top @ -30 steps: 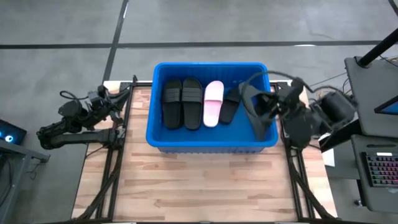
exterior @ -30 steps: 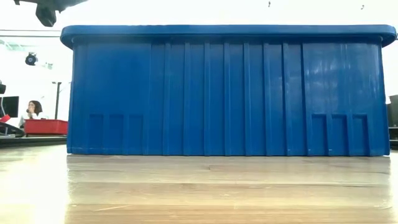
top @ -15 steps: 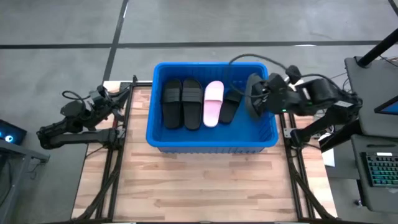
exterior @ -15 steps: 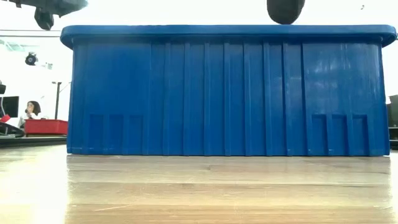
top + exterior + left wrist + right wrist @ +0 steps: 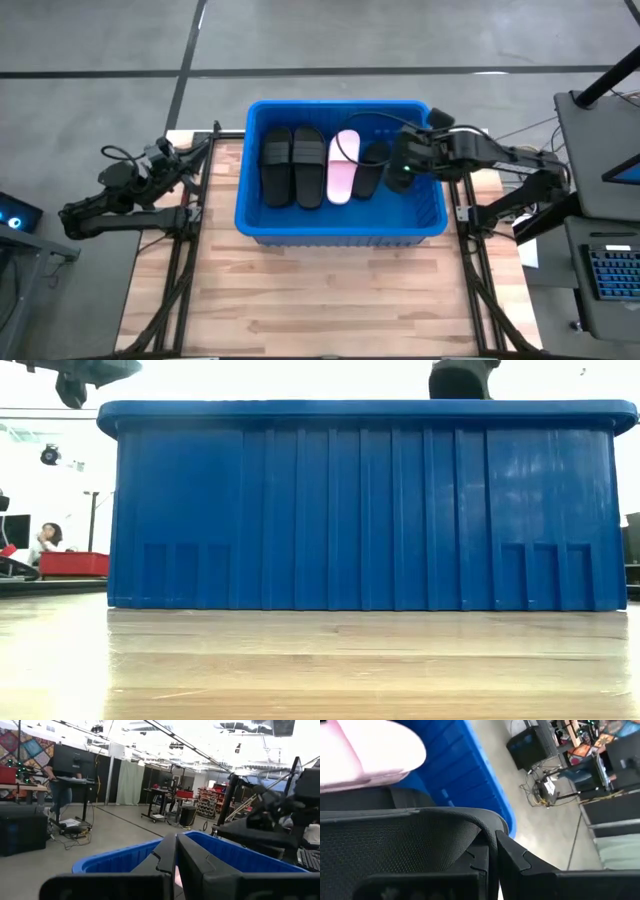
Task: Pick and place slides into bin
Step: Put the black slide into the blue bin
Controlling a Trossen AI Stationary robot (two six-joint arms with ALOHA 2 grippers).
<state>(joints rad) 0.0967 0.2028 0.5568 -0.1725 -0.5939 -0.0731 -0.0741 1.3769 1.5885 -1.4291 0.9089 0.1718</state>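
Note:
The blue bin [image 5: 340,232] stands mid-table and fills the low view [image 5: 360,510]. On its floor lie two black slides [image 5: 292,165], a pale pink slide [image 5: 343,165] and another black slide [image 5: 370,168]. My right gripper [image 5: 408,165] is over the bin's right part, shut on a further black slide [image 5: 398,160]. Its top shows above the rim in the low view [image 5: 460,378]. My left gripper [image 5: 185,160] waits shut at the table's left edge, left of the bin. My right gripper pinches the black slide's edge [image 5: 482,837] between its two fingers, at the slide's rounded end. The slide's textured face [image 5: 395,845] reaches away to one side of the fingers. The gripper comes from the table's right side, over the bin's right wall. Whether the slide touches the bin's floor cannot be told.
The bin's right wall [image 5: 440,200] lies under my right arm. The pink slide [image 5: 365,755] and the bin's far wall [image 5: 465,775] are close ahead of my right gripper. Bare wooden table [image 5: 320,300] lies in front of the bin.
My right gripper has gone down with the black slide, over the bin's right part. The slide has turned and now looks smaller, beside the other black slide.

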